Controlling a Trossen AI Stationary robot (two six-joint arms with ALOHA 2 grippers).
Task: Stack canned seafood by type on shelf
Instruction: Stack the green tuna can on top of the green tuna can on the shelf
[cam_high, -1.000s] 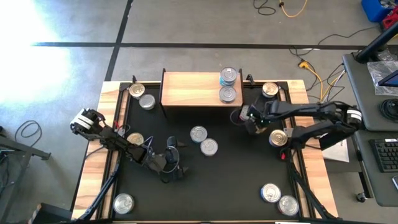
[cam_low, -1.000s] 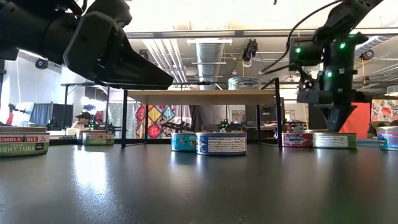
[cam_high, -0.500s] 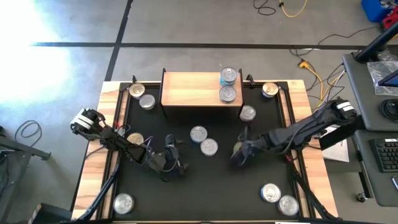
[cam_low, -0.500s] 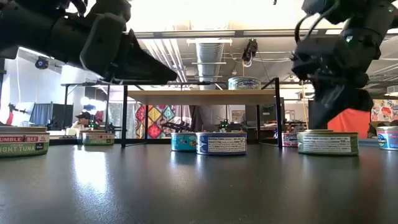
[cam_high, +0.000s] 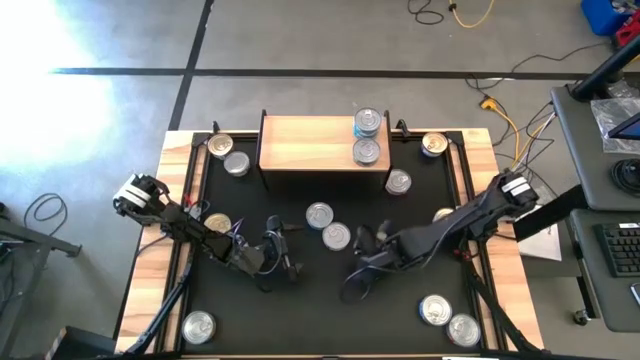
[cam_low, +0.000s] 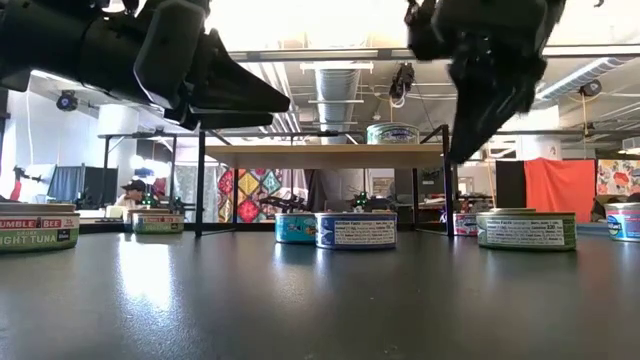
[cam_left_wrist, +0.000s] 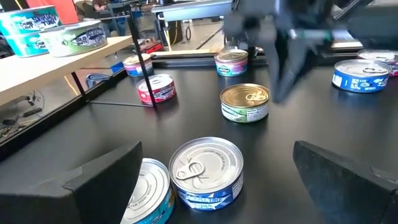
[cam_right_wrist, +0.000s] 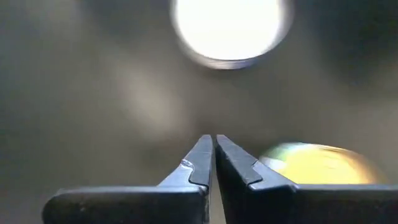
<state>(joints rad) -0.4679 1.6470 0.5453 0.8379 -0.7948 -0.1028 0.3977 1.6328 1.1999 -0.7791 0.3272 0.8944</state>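
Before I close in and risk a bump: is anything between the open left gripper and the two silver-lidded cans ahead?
Nothing visible: the left gripper faces the two silver-lidded cans across bare black tabletop.

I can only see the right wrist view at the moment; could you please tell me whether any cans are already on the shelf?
Observer: Yes, three cans sit at the right end of the shelf; the rest of its board is bare.
Operator: Thank you. Where is the left hand?
Observer: The left hand is open, low over the table, facing a pair of silver-lidded cans near the middle.
Operator: Are any gold-lidded cans near the shelf?
Observer: One gold-lidded can stands on the table just right of the shelf.
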